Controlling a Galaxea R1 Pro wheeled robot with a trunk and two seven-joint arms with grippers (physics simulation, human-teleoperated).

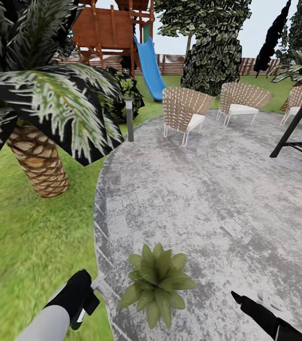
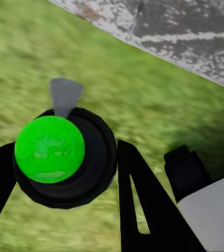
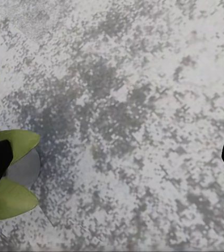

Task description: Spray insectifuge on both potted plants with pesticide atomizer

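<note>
One potted plant [image 1: 156, 280] sits on the grey paving at six o'clock, the left end effector [image 1: 95, 290] at its nine o'clock pinching the pesticide atomizer [image 1: 101, 286], so pickup looks done, spraying remains; right end effector's [image 1: 238, 297] spread I cannot tell.

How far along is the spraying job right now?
Done: the small black and green pesticide atomizer is picked up, held in the left gripper. In hand: its nozzle points toward the low rosette of dull-green pointed leaves on the grey paved patch; no spray is visible. Left: covering this plant and the second one. The right gripper holds nothing.
</note>
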